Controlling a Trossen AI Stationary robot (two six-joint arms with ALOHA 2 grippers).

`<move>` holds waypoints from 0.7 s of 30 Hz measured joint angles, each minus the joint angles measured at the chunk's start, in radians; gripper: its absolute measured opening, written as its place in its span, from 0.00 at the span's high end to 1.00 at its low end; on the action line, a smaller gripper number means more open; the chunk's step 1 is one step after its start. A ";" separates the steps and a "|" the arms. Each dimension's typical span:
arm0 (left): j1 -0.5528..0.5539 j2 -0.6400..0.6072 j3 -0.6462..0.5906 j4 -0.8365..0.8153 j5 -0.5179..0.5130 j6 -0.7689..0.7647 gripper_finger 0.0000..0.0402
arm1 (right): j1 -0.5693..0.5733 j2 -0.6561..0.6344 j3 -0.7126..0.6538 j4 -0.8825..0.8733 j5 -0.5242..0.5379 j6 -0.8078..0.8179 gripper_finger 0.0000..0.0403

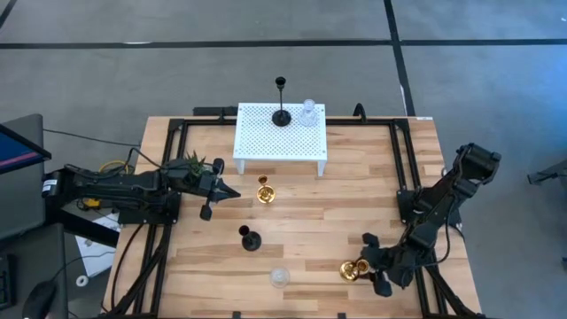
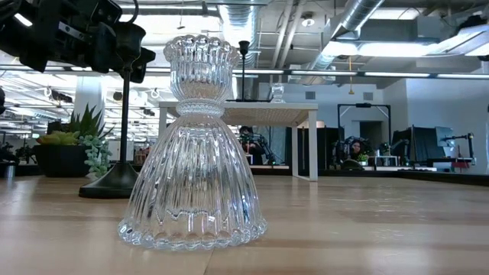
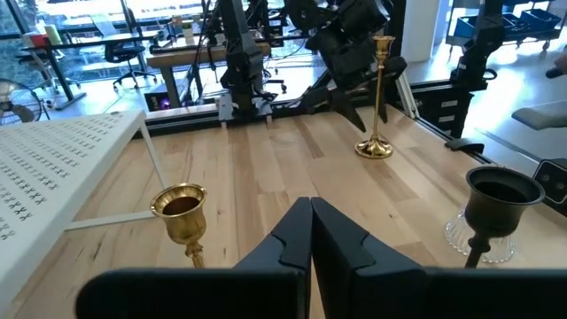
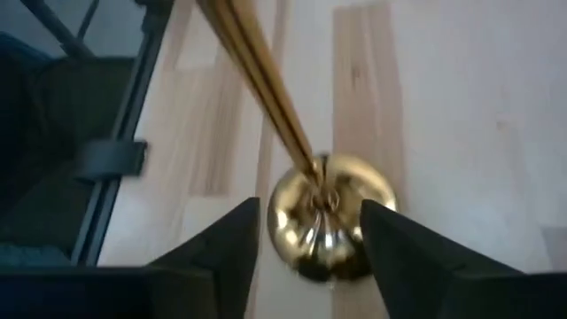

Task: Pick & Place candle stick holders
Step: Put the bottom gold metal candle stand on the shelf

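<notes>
The right gripper [image 4: 306,239] is hanging low over the desk [image 1: 354,199] with its jaws apart, the round base of a gold candle stick holder [image 4: 330,215] sitting between them and its stem leaning away above. Nothing is clamped, so a nudge from either jaw could be enough to tip the tall, thin holder or skate it sideways. The left gripper [image 3: 310,235] is waiting with jaws together, a second gold holder [image 3: 182,211] just beside them and a black holder [image 3: 502,199] farther off.
</notes>
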 joint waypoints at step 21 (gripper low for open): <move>0.000 0.000 0.000 0.000 0.000 0.000 0.99 | -0.008 -0.001 0.000 0.047 0.043 0.006 0.88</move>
